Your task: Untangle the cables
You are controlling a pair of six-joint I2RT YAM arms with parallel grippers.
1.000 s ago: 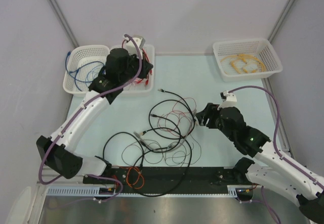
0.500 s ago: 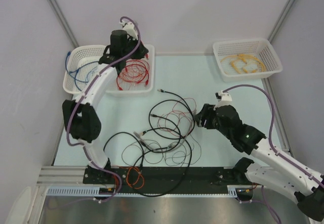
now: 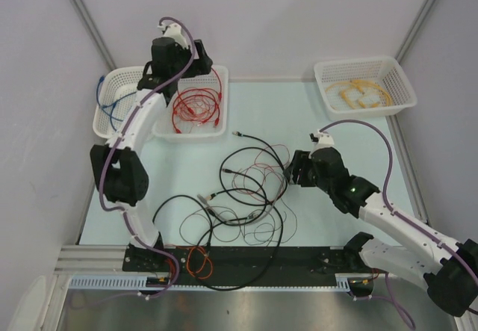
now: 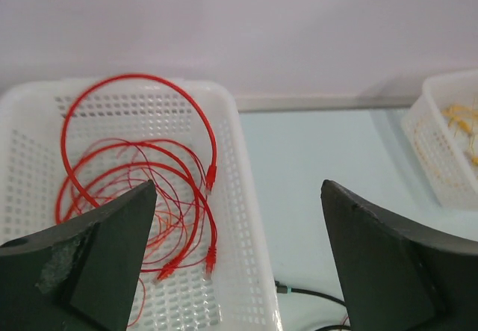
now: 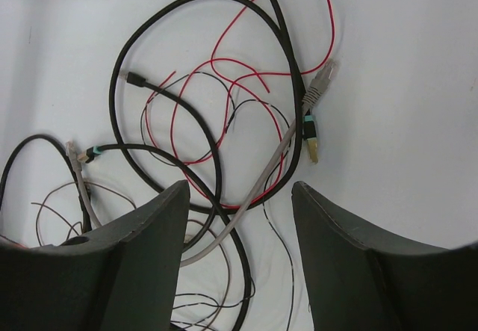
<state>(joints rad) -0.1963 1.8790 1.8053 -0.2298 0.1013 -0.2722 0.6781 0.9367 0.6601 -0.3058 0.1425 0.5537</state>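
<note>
The cables lie tangled mid-table: black loops, thin red and brownish wires, and a grey lead. In the right wrist view a black cable, a thin red wire and a grey cable with its plug cross under my right gripper. That gripper is open and holds nothing. It hovers at the tangle's right edge. My left gripper is open and empty, raised over the back baskets. A coiled red cable lies in the basket below it.
A white basket holds the red cable. Left of it, another basket holds a blue cable. A basket with yellow cables stands back right. An orange wire lies over the black front rail.
My left gripper has opened and moved farther back over the basket, leaving the red cable coiled inside. The right gripper has crept slightly left toward the tangle.
</note>
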